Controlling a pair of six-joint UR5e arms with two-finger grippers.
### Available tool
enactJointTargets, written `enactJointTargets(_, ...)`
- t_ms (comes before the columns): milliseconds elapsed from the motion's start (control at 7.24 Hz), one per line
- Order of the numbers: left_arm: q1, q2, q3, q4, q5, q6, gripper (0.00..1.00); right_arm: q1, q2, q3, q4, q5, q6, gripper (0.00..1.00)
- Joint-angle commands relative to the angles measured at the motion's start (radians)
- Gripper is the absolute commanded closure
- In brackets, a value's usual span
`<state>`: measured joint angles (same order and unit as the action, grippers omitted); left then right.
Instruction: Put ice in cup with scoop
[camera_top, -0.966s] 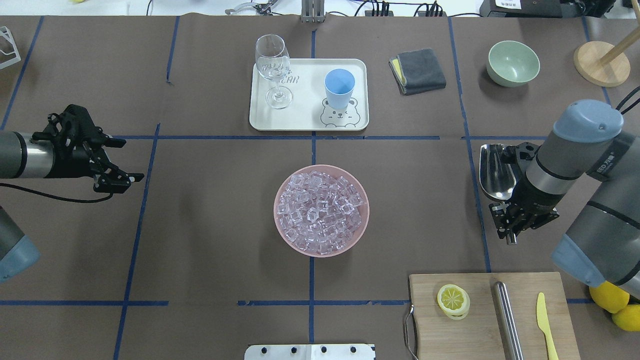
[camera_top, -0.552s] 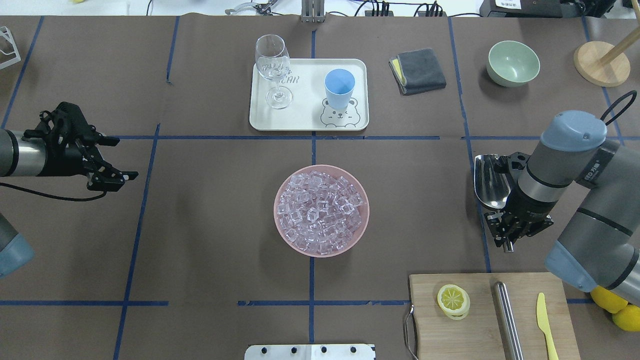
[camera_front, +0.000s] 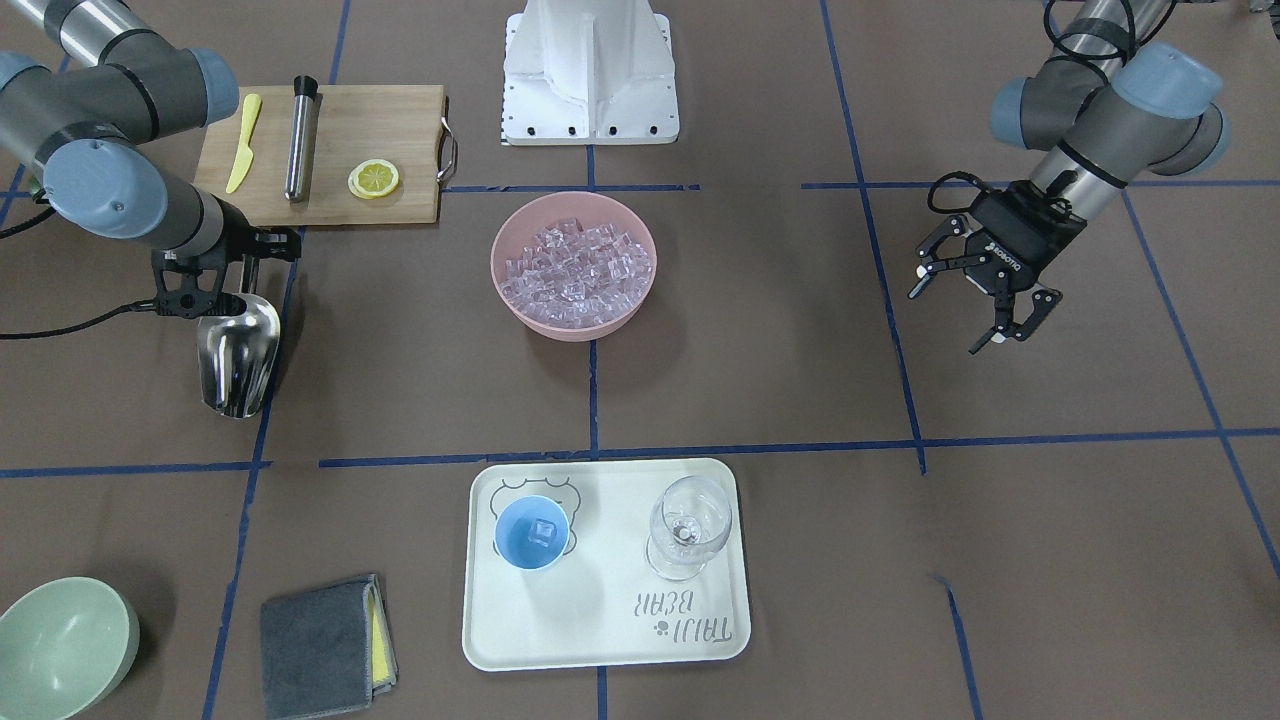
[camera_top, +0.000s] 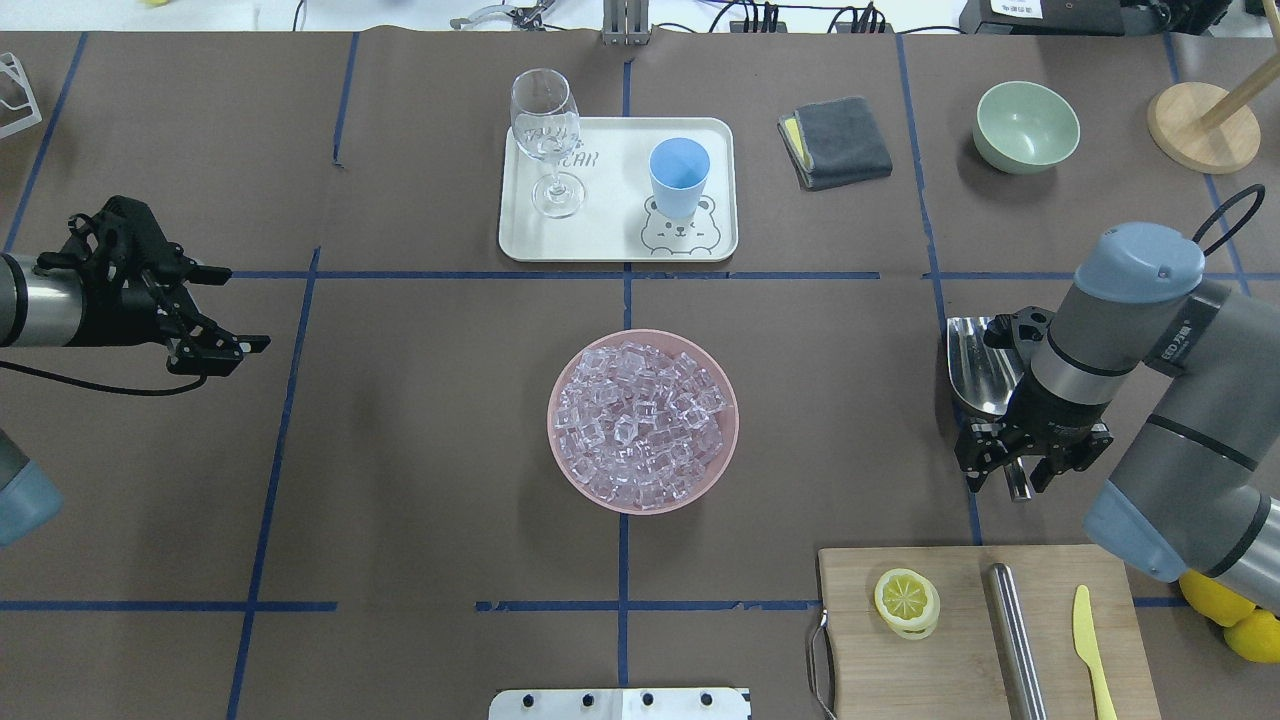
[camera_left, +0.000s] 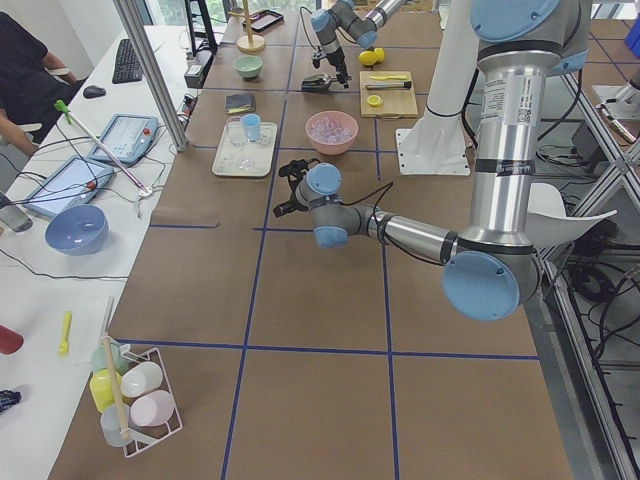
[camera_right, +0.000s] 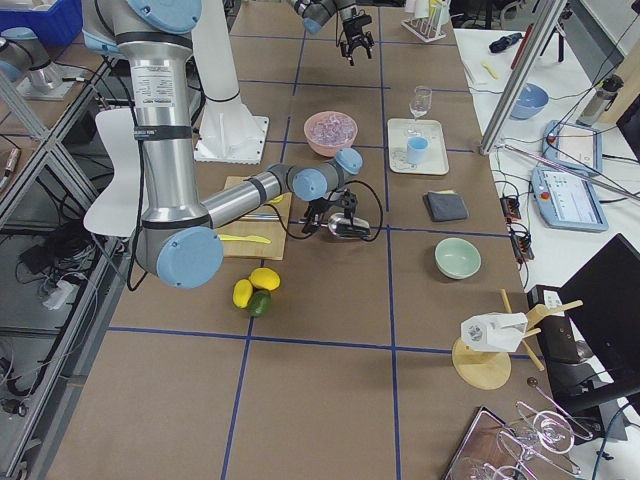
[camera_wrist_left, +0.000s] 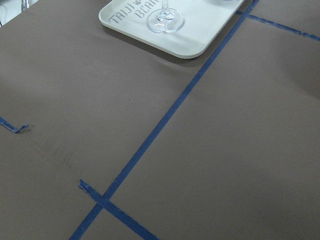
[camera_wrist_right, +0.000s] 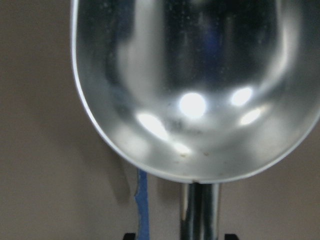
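The shiny steel scoop lies low over the table at the right and is empty in the right wrist view. My right gripper is opening around its thin handle. The ice is heaped in a pink bowl at the table's middle. The light-blue cup stands on a white tray at the far middle. The front view shows one ice cube inside the cup. My left gripper is open and empty at the far left.
A wine glass stands on the tray left of the cup. A wooden board near my right arm carries a lemon slice, a steel cylinder and a yellow knife. A grey cloth and a green bowl lie at the far right.
My right arm has drawn the scoop a little back toward the robot and to the left. My left gripper has pulled farther left, still open.
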<state>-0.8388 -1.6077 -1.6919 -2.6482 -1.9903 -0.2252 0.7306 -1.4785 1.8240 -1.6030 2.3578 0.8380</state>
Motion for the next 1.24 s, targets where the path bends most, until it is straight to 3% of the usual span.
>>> enactJointTargets(0,-0.037,0.0,-0.003,0.042,-0.004,0.001,0.0,0.044,-0.003,0.053,0.0,0.001,0.001,0.0)
enactJointTargets(276,-0.135,-0.005,-0.06,0.263,-0.022,0.012,0.0,0.157,-0.011,0.08,0.0,-0.017,0.001,0.0)
enactJointTargets(690,-0.407,-0.014,-0.045,0.547,-0.212,0.146,0.0,0.314,-0.055,0.078,0.003,-0.047,-0.042,0.0)
enactJointTargets(1104,-0.655,-0.008,-0.045,0.851,-0.385,0.161,0.0,0.449,-0.124,0.063,0.002,-0.058,-0.322,0.0)
